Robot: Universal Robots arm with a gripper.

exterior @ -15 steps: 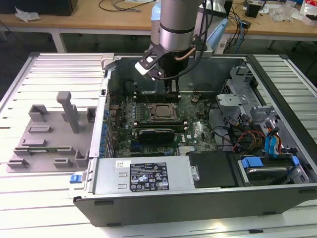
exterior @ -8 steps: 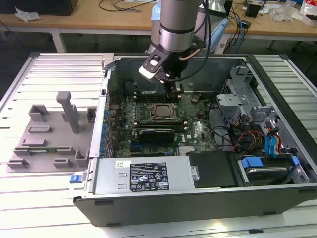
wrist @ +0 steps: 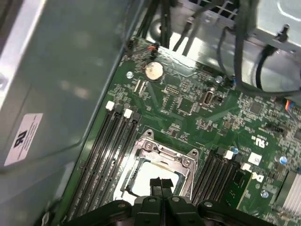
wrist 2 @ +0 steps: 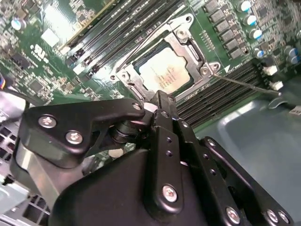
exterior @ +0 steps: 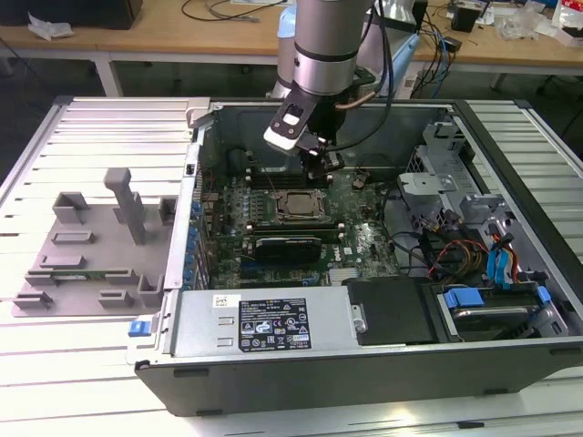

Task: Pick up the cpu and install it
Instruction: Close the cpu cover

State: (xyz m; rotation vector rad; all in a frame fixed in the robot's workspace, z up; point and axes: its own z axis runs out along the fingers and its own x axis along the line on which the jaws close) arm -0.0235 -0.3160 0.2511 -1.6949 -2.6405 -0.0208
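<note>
The cpu (exterior: 297, 206) lies flat in the metal socket frame on the green motherboard (exterior: 364, 238), inside the open computer case. Its pale silver top shows in both wrist views (wrist 2: 164, 70) (wrist: 145, 173), with the frame around its edges. My gripper (exterior: 321, 167) hangs just above the far edge of the socket, a little past the cpu and apart from it. Its two black fingertips (wrist: 160, 184) are pressed together with nothing between them, and the second wrist view shows the gripper (wrist 2: 158, 100) the same way.
Rows of memory slots (wrist 2: 225, 92) flank the socket, and a thin lever rod (wrist 2: 244, 84) sticks out beside it. The case holds a power supply (exterior: 264, 323), drives with blue tabs (exterior: 483, 305) and loose cables (exterior: 437, 246). A grey fixture tray (exterior: 82, 259) sits on the exterior view's left.
</note>
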